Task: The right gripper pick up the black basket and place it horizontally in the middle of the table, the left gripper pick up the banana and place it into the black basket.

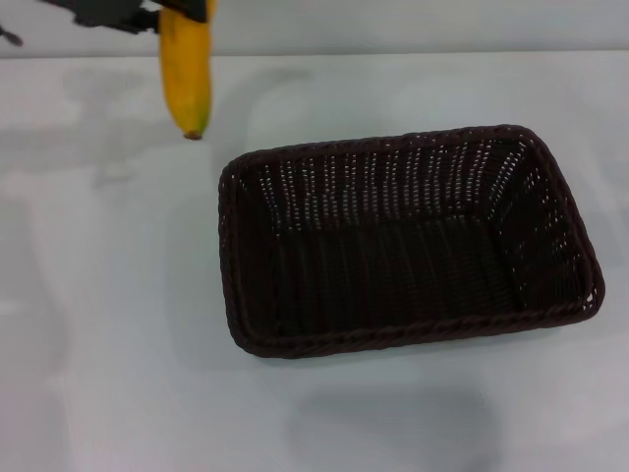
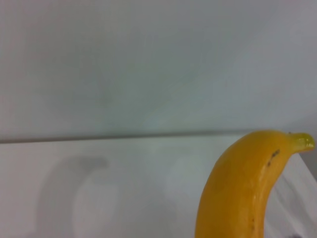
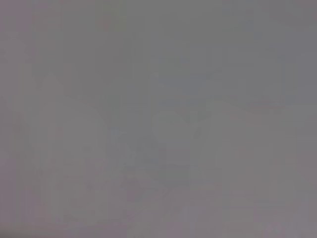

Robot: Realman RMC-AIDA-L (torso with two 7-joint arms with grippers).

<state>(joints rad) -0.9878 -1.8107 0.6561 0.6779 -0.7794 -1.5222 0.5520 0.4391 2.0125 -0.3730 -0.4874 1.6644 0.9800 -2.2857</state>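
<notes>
Head cam high, facing down at table (image 1: 118, 374), left wrist cam close on banana (image 2: 242, 188), shared w/ head

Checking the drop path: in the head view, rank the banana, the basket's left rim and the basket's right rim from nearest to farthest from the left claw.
1. The banana, hanging from the left claw at top left.
2. The black basket's left rim, below and right of the banana.
3. The basket's right rim, far right.

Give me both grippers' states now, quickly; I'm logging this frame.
Left gripper: shut on the banana, which hangs off the table, beyond the black basket's left end.
Right gripper: not in view.
</notes>
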